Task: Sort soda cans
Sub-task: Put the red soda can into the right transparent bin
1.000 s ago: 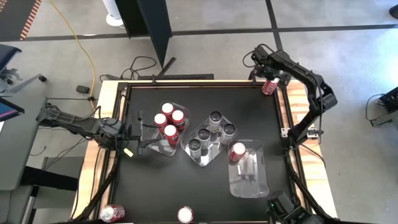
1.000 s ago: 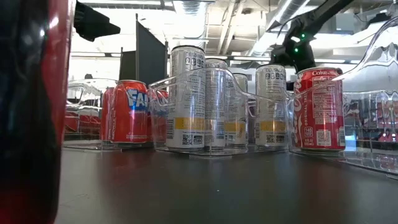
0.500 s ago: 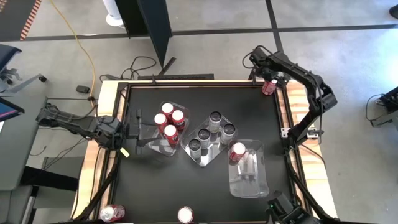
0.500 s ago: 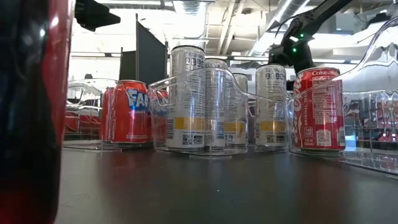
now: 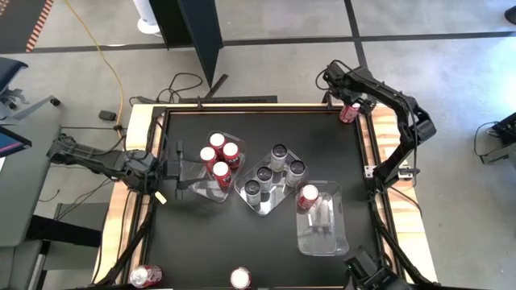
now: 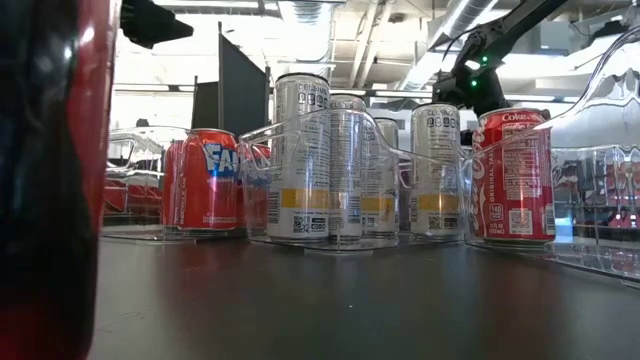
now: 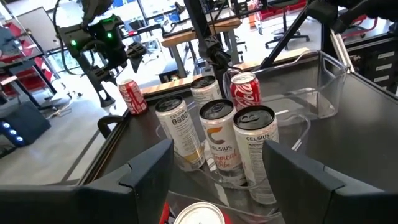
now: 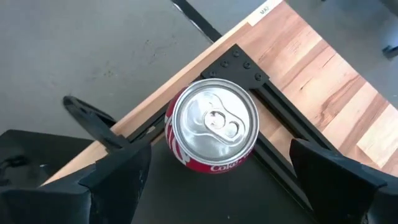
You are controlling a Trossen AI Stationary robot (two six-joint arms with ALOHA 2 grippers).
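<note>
1. At the far right corner of the table (image 5: 266,242), the right gripper (image 8: 214,171) hangs directly over a lone red cola can (image 8: 213,132), its two fingers spread wide with the can centred in the gap and neither finger touching it.

2. The step in hand appears to be the pickup of this stray can; no grasp has been made, and the can stands upright against the black corner bracket of the table frame.

3. The next move calls for a straight descent until the fingers flank the can's wall, then a close and a lift clear of the raised edge; the corner leaves little room on the outer side.

4. Three clear trays sit mid-table: the left tray (image 5: 197,189) holds four red cans (image 5: 218,155), the middle tray (image 5: 270,201) holds four silver cans (image 5: 280,151), and the right tray (image 5: 322,234) holds one red cola can (image 5: 307,195).

5. That single cola can suggests the right tray is the likely destination for the corner can, though the labels are hard to read from overhead.

6. The left gripper (image 5: 179,169) waits by the left tray with its fingers parted and nothing between them.

7. Two more red cans (image 5: 146,277) stand unsorted at the table's near edge.
</note>
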